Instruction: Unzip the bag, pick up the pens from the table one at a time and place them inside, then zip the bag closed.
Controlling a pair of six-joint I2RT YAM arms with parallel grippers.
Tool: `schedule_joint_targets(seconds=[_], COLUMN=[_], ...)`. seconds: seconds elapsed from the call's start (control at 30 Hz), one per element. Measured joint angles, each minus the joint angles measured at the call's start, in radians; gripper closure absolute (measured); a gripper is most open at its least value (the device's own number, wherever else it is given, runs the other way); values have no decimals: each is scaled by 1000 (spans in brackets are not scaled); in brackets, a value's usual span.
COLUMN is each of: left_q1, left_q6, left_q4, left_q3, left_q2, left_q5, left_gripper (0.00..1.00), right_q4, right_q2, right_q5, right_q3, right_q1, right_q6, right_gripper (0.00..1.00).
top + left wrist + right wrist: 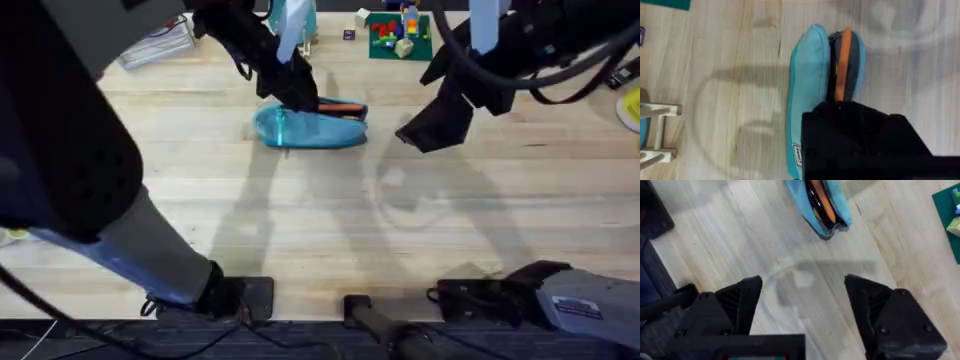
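Observation:
The light blue bag [310,129] lies on the table [300,235] at the back centre with its zipper open. An orange pen [344,106] rests lengthwise in the opening, also seen in the left wrist view [842,65] and the right wrist view [824,204]. My left gripper [302,96] is down at the bag's left end, shut above the near end of the orange pen, hiding that end of the bag [807,85]. My right gripper [428,128] hovers above the table to the right of the bag [837,202], open and holding nothing [805,305].
A green baseplate with toy bricks [398,35] sits at the back right. A teal disc on a wooden stand [295,18] stands behind the bag, its stand's feet [655,131] close to the left gripper. A clear plastic item [160,45] lies back left.

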Motion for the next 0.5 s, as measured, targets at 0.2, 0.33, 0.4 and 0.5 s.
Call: schedule_joint_targets(seconds=[0.2,0.33,0.4,0.5], left_q1=[0,0,0,0], left_q6=[0,0,0,0], left_q4=[0,0,0,0], left_q3=[0,0,0,0], left_q2=[20,20,20,20], left_q5=[3,3,3,3], left_gripper=[958,958,958,958], right_q4=[0,0,0,0], right_q2=[0,0,0,0], right_q5=[0,0,0,0], right_q3=[0,0,0,0], right_q1=[0,0,0,0], right_q6=[0,0,0,0], right_gripper=[5,5,4,4])
